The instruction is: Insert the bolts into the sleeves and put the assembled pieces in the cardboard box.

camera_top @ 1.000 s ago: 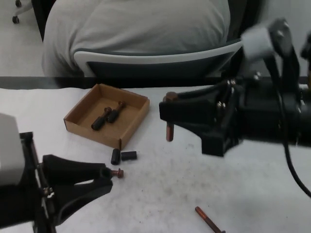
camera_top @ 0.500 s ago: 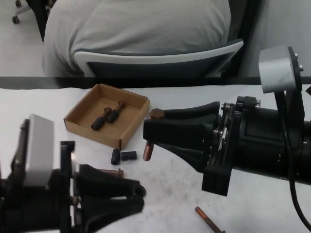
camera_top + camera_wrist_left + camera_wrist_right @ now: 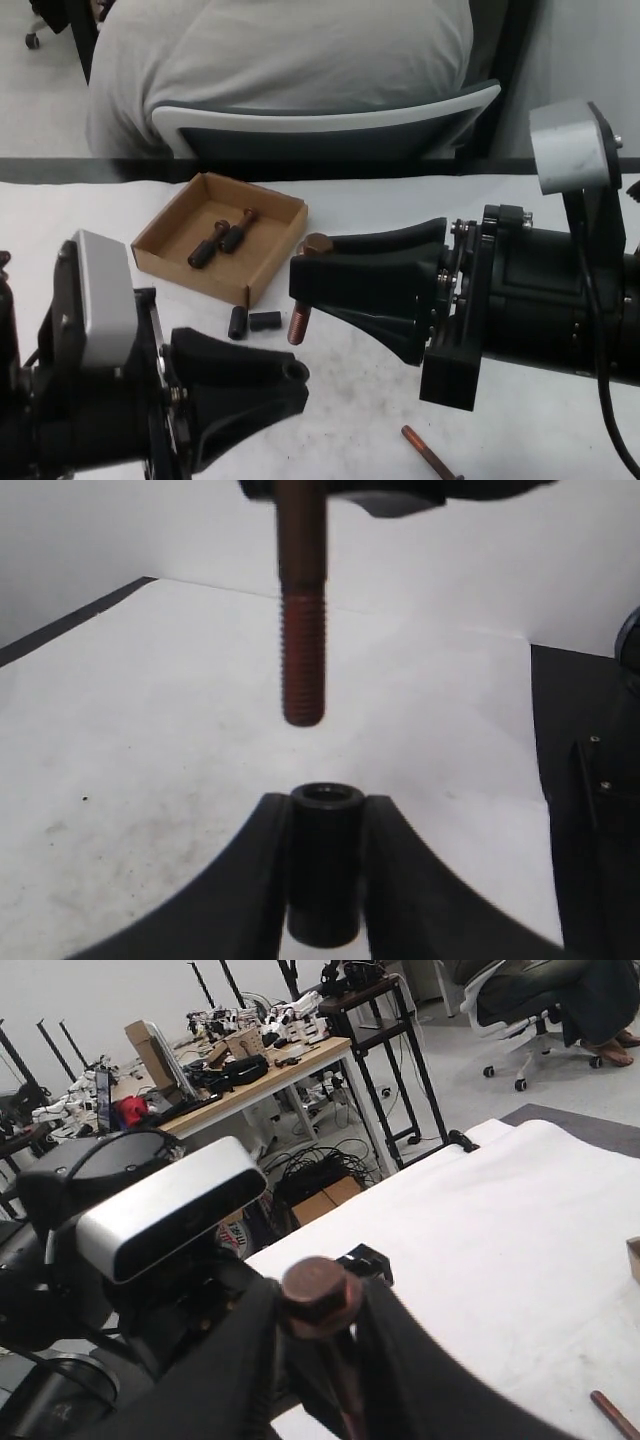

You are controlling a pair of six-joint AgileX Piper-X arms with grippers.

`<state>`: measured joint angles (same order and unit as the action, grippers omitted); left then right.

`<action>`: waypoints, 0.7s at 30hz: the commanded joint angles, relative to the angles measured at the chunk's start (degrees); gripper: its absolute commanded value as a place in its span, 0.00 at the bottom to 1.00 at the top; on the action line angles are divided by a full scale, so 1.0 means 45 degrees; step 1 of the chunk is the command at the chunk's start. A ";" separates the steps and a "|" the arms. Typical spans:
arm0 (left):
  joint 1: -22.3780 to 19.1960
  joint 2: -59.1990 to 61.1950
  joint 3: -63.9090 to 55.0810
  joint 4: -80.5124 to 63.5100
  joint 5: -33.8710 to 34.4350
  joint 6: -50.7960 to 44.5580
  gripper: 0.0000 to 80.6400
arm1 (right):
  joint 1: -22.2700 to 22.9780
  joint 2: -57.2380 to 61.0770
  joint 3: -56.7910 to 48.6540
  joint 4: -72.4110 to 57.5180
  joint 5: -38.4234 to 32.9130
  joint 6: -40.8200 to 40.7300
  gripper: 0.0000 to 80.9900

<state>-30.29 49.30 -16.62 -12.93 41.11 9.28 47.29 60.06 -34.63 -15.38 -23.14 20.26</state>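
Now your right gripper (image 3: 320, 1312) clamps the bolt (image 3: 301, 630) (threads down) just above the sleeve (image 3: 325, 875) clamped in your left gripper (image 3: 325, 815).

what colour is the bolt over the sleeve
Coppery reddish-brown; the bolt shows best in the left wrist view.

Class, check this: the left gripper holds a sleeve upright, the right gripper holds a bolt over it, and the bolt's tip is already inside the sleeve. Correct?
No: the left wrist view shows the bolt hanging clear above the sleeve, its tip not inside. The left gripper does hold the sleeve upright, the right gripper the bolt.
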 commanded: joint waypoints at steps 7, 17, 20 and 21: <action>-0.0065 0.0001 -0.0053 -0.1385 -0.0248 -0.1489 0.01 | 0.0010 -0.0162 -0.0055 -0.0251 -0.0121 0.0083 0.00; -0.0065 0.0001 -0.0053 -0.1828 -0.0216 -0.1790 0.01 | 0.0010 -0.0162 -0.0055 -0.0166 -0.0118 0.0083 0.00; -0.0065 0.0001 -0.0053 -0.2022 -0.0216 -0.1959 0.01 | 0.0010 -0.0162 -0.0055 -0.0166 -0.0118 0.0083 0.00; -0.0065 0.0001 -0.0053 -0.2118 -0.0259 -0.2171 0.01 | 0.0010 -0.0162 -0.0055 -0.0166 -0.0118 0.0083 0.00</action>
<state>-30.34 49.30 -16.62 -19.78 40.28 1.68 47.29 60.06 -34.63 -15.44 -23.25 20.61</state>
